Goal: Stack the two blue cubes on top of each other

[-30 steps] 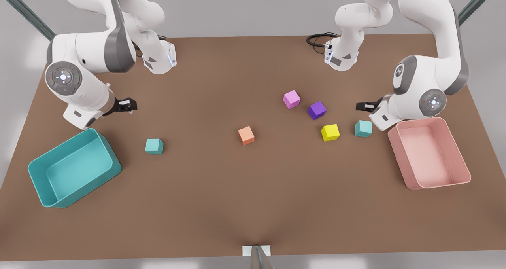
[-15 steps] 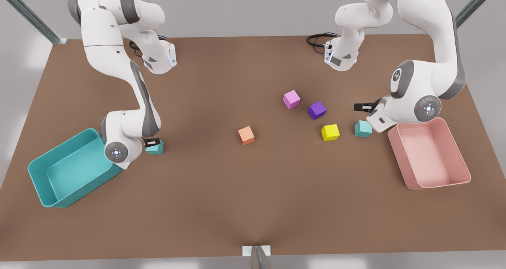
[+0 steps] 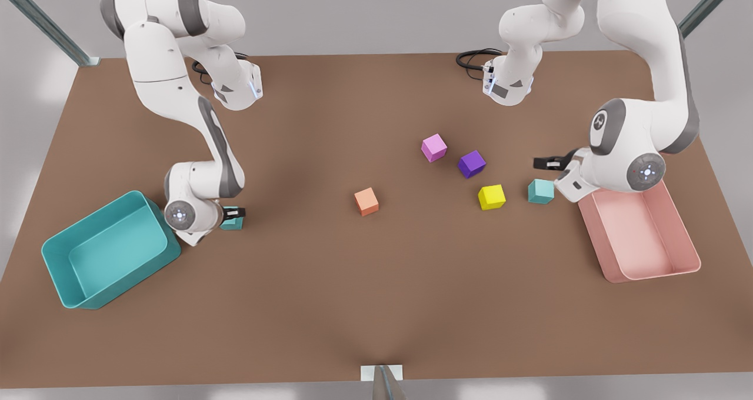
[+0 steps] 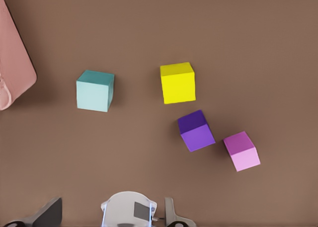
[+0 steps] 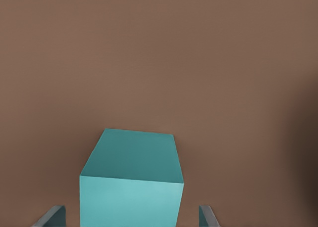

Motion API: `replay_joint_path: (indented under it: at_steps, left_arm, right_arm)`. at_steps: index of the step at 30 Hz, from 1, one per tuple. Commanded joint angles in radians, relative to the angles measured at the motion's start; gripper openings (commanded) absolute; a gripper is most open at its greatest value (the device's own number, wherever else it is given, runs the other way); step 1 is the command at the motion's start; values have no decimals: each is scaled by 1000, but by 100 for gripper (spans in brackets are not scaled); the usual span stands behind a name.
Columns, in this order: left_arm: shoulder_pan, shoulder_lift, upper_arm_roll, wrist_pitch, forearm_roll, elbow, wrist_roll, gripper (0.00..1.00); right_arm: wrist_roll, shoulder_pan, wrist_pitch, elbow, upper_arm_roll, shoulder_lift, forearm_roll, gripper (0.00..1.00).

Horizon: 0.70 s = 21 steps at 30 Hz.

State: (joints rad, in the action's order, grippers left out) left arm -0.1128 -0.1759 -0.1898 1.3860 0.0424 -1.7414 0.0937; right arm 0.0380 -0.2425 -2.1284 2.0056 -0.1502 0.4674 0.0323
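Brown tabletop (image 3: 329,306) carries every item under inspection, listed from the front view's left to its right. At the far left lies a large teal bin (image 3: 65,270), open side up. Just beside its near corner the right end effector (image 3: 234,213) is lowered over the first teal cube (image 3: 232,222); the right wrist view shows that cube (image 5: 130,182) seated between the two fingertips (image 5: 49,216) with a visible gap on each side, so the end effector is released and not gripping, and the cube rests on the tabletop. Near the centre sits an orange cube (image 3: 366,201), well apart from the others. Further right stand a pink cube (image 3: 434,147), a purple cube (image 3: 472,163) just beside it, and a yellow cube (image 3: 492,196) nearer the camera; none of the three touch. The second teal cube (image 3: 540,191) rests on the tabletop between the yellow cube and a pink bin (image 3: 676,265). The left end effector (image 3: 546,163) hovers above the tabletop close to this cube, not in contact with it; whether its fingers are parted or closed cannot be determined. The left wrist view looks down on the second teal cube (image 4: 95,90), the yellow cube (image 4: 177,82), the purple cube (image 4: 196,130) and the pink cube (image 4: 241,150). The two teal cubes are well apart and unstacked.
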Motion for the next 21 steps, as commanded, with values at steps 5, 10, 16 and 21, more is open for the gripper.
replay_joint_path:
  at_steps: [5, 10, 16, 21]
  left_arm:
    - [-39, -85, -2, 140, -44, 0, 4, 100]
    - [-100, -139, -2, 317, -69, -10, -104, 100]
    - [-102, -145, -5, 410, -69, -69, -164, 100]
    - [-62, -132, 44, 470, -67, -187, -58, 100]
  right_arm:
    - [-1, 0, -61, -4, 0, 45, 1, 100]
    - [-1, 0, -61, -7, 0, 57, 1, 54]
    - [-58, -92, 176, -240, 8, 59, 74, 53]
    - [-564, -466, 176, -597, 8, 180, 210, 53]
